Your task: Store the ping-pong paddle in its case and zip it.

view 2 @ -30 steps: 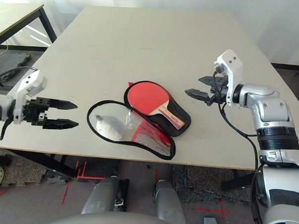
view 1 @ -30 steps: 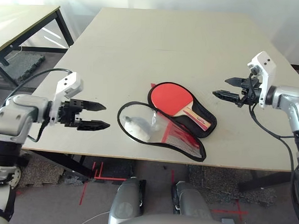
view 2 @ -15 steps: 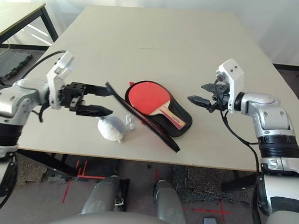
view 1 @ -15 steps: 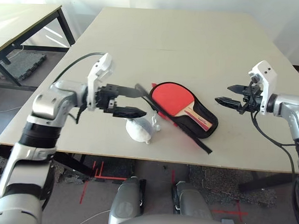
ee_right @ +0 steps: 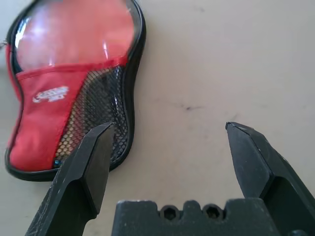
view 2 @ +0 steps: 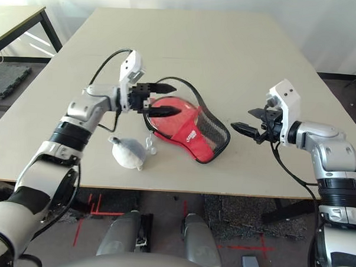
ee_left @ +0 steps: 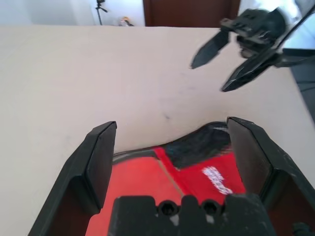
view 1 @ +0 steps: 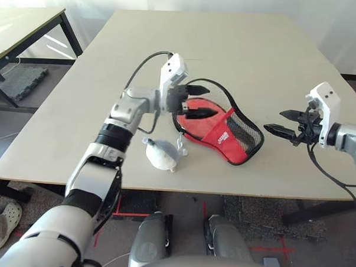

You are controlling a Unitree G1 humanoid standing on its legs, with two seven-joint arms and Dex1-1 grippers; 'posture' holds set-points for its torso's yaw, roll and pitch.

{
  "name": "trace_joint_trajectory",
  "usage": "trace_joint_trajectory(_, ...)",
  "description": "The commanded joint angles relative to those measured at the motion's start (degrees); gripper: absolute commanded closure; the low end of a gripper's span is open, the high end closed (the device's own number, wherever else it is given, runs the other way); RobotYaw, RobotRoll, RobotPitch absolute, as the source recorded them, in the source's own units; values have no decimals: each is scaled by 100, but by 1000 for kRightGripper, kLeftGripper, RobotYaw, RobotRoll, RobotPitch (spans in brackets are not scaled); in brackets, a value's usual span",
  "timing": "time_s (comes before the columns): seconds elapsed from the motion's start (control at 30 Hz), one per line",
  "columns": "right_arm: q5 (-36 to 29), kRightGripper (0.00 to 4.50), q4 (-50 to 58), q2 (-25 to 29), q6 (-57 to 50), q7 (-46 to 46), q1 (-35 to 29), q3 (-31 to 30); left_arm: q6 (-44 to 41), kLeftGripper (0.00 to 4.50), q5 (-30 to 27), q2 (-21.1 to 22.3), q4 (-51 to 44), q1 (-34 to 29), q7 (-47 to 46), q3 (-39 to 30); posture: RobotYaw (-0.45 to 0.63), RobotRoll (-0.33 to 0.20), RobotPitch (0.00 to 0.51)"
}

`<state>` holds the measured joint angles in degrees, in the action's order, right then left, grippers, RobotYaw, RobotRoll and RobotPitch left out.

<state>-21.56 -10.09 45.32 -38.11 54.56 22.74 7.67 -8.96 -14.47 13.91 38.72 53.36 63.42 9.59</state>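
Note:
The case [view 1: 220, 130] lies folded shut near the table's front edge, red side and black mesh pocket [ee_right: 93, 103] up, white logo showing. The ping-pong paddle lies under its top flap, showing through the clear window. My left gripper [view 1: 212, 101] stands open well above the case's round end [ee_left: 133, 177], both fingers clear of it. My right gripper [view 1: 273, 120] hangs open to the right of the case, a short gap from its narrow end, nothing between its fingers. In the left wrist view the right gripper [ee_left: 246, 39] shows beyond the case.
A small whitish lumpy pouch [view 1: 161, 156] with a string lies left of the case near the front edge. The beige table [view 1: 229, 41] stretches bare behind. A second table [view 1: 23, 26] stands at the far left.
My left arm has swept right, carrying the case's open flap over the paddle, which is now covered. The right gripper has drifted a little right and lower, still open.

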Motion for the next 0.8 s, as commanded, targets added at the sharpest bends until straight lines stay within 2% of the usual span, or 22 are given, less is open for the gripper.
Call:
trace_joint_trajectory(0.03,-231,23,24,-55,-275,18,-19,120,0,0,78,113,-33,-58,213,-27,-18,0,61)
trace_joint_trajectory(0.27,-156,23,-327,-390,-124,71,-6,-160,-488,0,-44,463,-903,-624,374,-47,21,0,61)
trace_joint_trajectory(0.53,-45,23,-1102,-887,68,107,119,-353,-1322,0,-423,1210,-2202,-1464,533,-300,77,0,61)
trace_joint_trajectory(0.8,-75,23,-1047,-1157,-50,240,-12,-459,-1609,0,-539,1617,-2740,-2007,374,-608,90,0,54)
